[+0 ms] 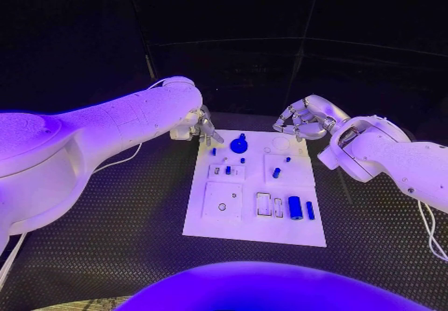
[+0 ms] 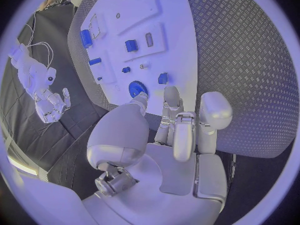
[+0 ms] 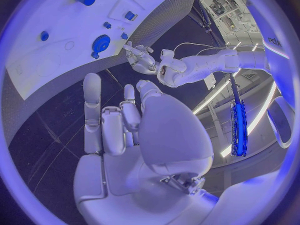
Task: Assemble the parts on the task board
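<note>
The white task board (image 1: 210, 217) lies in the middle of the black table. A blue gear (image 1: 239, 144) stands near its far edge, and small blue pieces (image 1: 276, 172) dot the middle. A large blue cylinder (image 1: 295, 207) and a thinner one (image 1: 310, 209) lie at the near right. My left hand (image 1: 198, 126) hovers at the board's far left corner, holding nothing, fingers apart; in the left wrist view its fingers (image 2: 184, 130) stop short of the gear (image 2: 137, 89). My right hand (image 1: 300, 122) hangs beyond the far right corner, fingers (image 3: 92, 110) curled toward the thumb and holding nothing.
The board (image 2: 140, 7) has rectangular recessed plates and slots (image 1: 263, 204), plus a round hole (image 1: 222, 207) in the near left plate. Patterned black matting (image 1: 112, 246) surrounds it. A white cable (image 1: 122, 159) trails beside the left arm.
</note>
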`<action>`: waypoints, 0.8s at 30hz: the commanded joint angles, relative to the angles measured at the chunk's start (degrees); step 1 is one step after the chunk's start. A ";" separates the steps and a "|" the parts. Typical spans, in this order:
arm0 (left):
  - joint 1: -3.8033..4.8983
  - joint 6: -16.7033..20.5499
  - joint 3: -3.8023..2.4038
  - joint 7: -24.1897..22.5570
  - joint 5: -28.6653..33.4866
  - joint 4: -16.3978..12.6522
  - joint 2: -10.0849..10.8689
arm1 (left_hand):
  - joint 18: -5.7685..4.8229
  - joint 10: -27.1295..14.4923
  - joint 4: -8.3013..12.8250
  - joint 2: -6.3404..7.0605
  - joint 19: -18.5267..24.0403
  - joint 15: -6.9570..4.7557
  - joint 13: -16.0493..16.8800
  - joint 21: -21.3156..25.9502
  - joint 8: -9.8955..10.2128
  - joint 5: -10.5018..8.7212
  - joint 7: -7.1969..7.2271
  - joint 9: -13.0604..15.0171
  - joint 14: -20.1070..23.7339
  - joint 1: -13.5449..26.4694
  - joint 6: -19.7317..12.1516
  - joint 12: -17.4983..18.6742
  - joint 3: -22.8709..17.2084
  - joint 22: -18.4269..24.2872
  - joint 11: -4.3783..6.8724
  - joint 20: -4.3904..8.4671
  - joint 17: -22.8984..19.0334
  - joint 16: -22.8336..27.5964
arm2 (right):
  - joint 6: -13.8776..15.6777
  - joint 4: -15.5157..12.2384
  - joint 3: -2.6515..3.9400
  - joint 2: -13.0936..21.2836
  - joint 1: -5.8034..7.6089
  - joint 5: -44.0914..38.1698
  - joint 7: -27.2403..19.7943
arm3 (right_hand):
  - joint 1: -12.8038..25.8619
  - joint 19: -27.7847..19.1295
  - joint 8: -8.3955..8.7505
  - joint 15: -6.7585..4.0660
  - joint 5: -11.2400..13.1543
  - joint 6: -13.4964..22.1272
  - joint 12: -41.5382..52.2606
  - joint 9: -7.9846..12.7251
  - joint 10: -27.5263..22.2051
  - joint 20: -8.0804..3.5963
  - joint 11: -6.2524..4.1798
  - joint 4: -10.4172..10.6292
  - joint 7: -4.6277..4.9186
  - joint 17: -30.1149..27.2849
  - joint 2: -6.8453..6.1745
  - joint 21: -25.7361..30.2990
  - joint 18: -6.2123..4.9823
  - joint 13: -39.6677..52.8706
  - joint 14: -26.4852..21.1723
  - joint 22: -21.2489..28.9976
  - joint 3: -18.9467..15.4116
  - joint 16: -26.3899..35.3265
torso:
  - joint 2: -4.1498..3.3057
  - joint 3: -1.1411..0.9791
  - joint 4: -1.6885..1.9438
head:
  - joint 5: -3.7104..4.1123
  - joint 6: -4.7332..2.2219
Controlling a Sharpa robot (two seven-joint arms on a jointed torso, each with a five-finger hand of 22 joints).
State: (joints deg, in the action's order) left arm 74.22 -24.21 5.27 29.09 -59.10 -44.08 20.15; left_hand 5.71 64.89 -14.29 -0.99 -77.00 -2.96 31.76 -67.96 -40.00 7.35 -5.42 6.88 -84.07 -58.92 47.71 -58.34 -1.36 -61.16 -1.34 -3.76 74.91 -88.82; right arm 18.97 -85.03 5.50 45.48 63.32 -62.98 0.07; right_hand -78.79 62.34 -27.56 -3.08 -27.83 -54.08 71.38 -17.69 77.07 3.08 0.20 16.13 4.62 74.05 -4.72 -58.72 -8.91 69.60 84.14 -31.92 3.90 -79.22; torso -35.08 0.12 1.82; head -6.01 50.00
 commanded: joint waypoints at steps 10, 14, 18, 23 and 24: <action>-0.95 -2.46 -0.06 0.82 -0.89 2.24 -0.86 | 0.60 -0.40 0.57 -0.67 0.13 0.50 0.00 -0.11 0.31 0.14 -0.17 -0.19 -5.31 -1.62 -0.08 -0.56 0.40 -0.12 0.10 -0.05 12.90 -0.07 | -0.21 -0.21 0.04 -0.08 0.11 0.09 -0.24 | -0.46 -0.33 -0.32 -0.36 -0.18 0.35 -0.32 -0.11 -0.30 -0.01 0.00 0.23 0.00 0.04 0.10 0.26 -1.06 -0.02 2.53 0.01 0.31 0.34 | 0.00 0.04 0.07 | 0.12 0.00; -1.17 -2.64 -0.07 0.79 -0.90 2.50 -1.11 | 0.59 -0.39 0.82 -0.87 0.10 0.51 0.06 -0.14 0.32 0.14 -0.17 -0.24 -5.32 -2.09 -0.06 -0.67 0.49 -0.18 0.09 -0.05 12.92 -0.09 | -0.22 -0.20 0.04 -0.12 0.11 0.09 -0.25 | -0.52 -0.35 -0.33 -0.37 -0.23 0.36 -0.35 -0.12 -0.32 0.00 0.00 0.22 -0.01 0.02 0.17 0.29 -1.07 -0.06 2.52 0.03 0.39 0.37 | 0.03 0.01 0.06 | 0.12 0.00; -1.35 -2.65 -0.07 0.67 -0.89 2.55 -1.25 | 0.59 -0.39 0.82 -0.87 0.10 0.51 0.06 -0.14 0.32 0.14 -0.17 -0.24 -5.32 -2.09 -0.06 -0.67 0.49 -0.18 0.09 -0.05 12.92 -0.09 | -0.23 -0.18 0.04 -0.18 0.11 0.09 -0.27 | -0.52 -0.35 -0.33 -0.37 -0.23 0.36 -0.35 -0.12 -0.32 0.00 0.00 0.22 -0.01 0.02 0.17 0.29 -1.07 -0.06 2.52 0.03 0.39 0.37 | 0.01 0.04 0.07 | 0.16 0.00; -1.48 -1.93 -0.07 0.16 -0.89 2.30 -1.33 | 0.54 -0.32 0.89 -0.91 -0.01 0.51 0.22 -0.32 0.33 0.14 -0.17 -0.25 -5.36 -2.22 -0.05 -0.78 0.53 -0.42 0.09 -0.06 13.06 -0.16 | -0.20 -0.14 0.04 -0.23 0.11 0.09 -0.33 | -0.52 -0.35 -0.33 -0.37 -0.23 0.36 -0.35 -0.12 -0.32 0.00 0.00 0.22 -0.01 0.02 0.17 0.29 -1.07 -0.06 2.52 0.03 0.39 0.37 | 0.05 0.00 0.14 | 0.19 0.00; -1.49 -1.75 -0.07 0.05 -0.89 2.25 -1.34 | 0.54 -0.32 0.89 -0.91 -0.01 0.51 0.22 -0.32 0.33 0.14 -0.17 -0.25 -5.36 -2.22 -0.05 -0.78 0.53 -0.42 0.09 -0.06 13.06 -0.16 | -0.19 -0.13 0.04 -0.24 0.11 0.09 -0.34 | -0.52 -0.35 -0.33 -0.37 -0.23 0.36 -0.35 -0.12 -0.32 0.00 0.00 0.22 -0.01 0.02 0.17 0.29 -1.07 -0.06 2.52 0.03 0.39 0.37 | 0.04 0.01 0.13 | 0.19 0.00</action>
State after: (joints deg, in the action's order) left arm 72.65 -26.03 5.24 29.38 -59.64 -41.71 18.91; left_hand 5.71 64.90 -13.81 -2.13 -77.01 -2.96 31.93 -67.96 -40.00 7.35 -5.42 6.71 -84.06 -60.59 47.71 -58.81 -0.89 -61.53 -1.33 -3.76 74.91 -88.82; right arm 18.95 -85.06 5.50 45.30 63.32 -62.98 0.06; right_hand -78.79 62.35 -27.56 -3.08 -27.83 -54.08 71.38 -17.74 77.07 3.08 0.20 16.30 4.62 74.05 -4.72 -58.73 -8.90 69.61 84.14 -31.93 4.07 -79.22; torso -35.06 0.15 1.93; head -5.80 50.00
